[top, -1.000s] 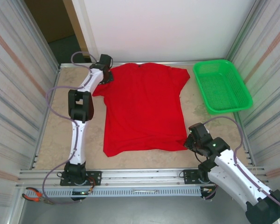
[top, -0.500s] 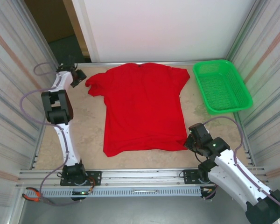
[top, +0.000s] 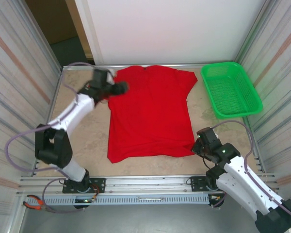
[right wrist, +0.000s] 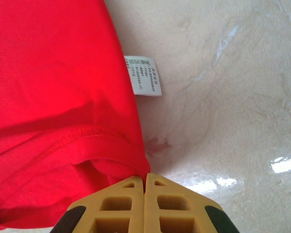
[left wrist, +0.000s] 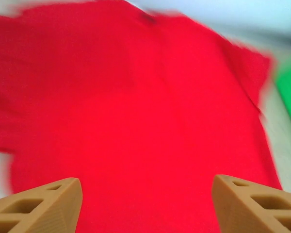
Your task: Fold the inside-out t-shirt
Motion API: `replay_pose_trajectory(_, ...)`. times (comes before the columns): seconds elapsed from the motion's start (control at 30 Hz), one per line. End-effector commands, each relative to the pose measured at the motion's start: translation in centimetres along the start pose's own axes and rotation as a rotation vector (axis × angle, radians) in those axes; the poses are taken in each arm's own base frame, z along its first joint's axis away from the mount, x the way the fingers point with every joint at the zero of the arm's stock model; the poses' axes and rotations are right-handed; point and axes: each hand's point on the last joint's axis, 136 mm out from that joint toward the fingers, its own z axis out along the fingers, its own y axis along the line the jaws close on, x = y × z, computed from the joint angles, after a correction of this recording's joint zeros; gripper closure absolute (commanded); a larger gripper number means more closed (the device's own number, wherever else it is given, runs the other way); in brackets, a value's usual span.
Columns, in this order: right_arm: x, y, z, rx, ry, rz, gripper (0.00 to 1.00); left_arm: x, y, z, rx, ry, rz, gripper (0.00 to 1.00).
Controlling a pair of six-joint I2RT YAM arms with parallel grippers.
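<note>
Hovering over the far left shoulder of the inside-out t-shirt [top: 150, 111], my left jaws are standing wide apart with nothing between them. The red shirt is lying spread flat in the middle of the desk [top: 211, 128], collar toward the far edge. My right jaws are pressing together at its near right hem corner, tips meeting the cloth near a white care label [right wrist: 143, 75]; whether fabric is nipped between them I cannot tell.

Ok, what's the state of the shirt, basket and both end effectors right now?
t-shirt: spread flat, unfolded, label showing.
green basket: upright, empty.
left end effector: open, over the t-shirt, holding nothing.
right end effector: shut, tips at the t-shirt's hem corner.
</note>
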Motion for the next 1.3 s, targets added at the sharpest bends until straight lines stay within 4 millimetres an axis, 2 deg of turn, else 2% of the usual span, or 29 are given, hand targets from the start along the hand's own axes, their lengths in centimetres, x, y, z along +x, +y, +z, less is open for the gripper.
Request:
replay_pose_trajectory(0.0,-1.2,0.6,-1.4,-0.024,-0.052,0.005,1.0,7.9,-3.8,0.6,0.019,0.131,0.249,0.27)
replay_pose_trajectory(0.07,-1.2,0.7,-1.6,-0.026,-0.05,0.002,1.0,12.1,-6.2,1.0,0.006,0.184,0.377,0.27)
replay_pose_trajectory(0.17,-1.0,0.8,-1.4,-0.028,-0.04,0.0,1.0,16.5,-7.7,1.4,-0.038,0.231,0.509,0.27)
replay_pose_trajectory(0.33,-1.1,0.7,-1.5,-0.027,-0.047,0.001,1.0,21.7,-9.1,2.5,-0.039,0.307,0.633,0.28)
replay_pose_trajectory(0.47,-1.0,0.6,-1.7,-0.028,-0.049,0.002,1.0,24.5,-9.4,3.4,-0.049,0.359,0.703,0.28)
replay_pose_trajectory(0.67,-0.8,0.2,-1.7,-0.026,-0.05,0.009,1.0,25.6,-9.5,3.9,-0.033,0.374,0.71,0.3)
replay_pose_trajectory(0.73,-0.7,0.1,-1.6,-0.024,-0.05,0.012,1.0,26.0,-9.5,4.1,-0.025,0.383,0.705,0.38)
replay_pose_trajectory(0.77,-0.7,0.0,-1.6,-0.025,-0.05,0.013,1.0,26.1,-9.5,4.1,-0.02,0.386,0.705,0.43)
replay_pose_trajectory(0.8,-0.7,0.0,-1.6,-0.025,-0.05,0.015,1.0,26.4,-9.5,4.2,-0.015,0.392,0.704,0.53)
replay_pose_trajectory(0.9,-0.6,-0.1,-1.6,-0.025,-0.049,0.017,1.0,26.7,-9.6,4.3,0.0,0.402,0.701,0.91)
replay_pose_trajectory(0.93,-0.6,-0.1,-1.6,-0.025,-0.048,0.016,1.0,26.8,-9.7,4.2,0.004,0.403,0.7,1.0)
replay_pose_trajectory(1.2,-0.6,0.0,-1.3,-0.024,-0.049,0.017,1.0,24.5,-11.3,2.0,0.059,0.338,0.701,1.0)
replay_pose_trajectory(1.27,-0.6,0.0,-1.2,-0.022,-0.047,0.017,1.0,24.5,-11.1,2.0,0.05,0.351,0.704,0.68)
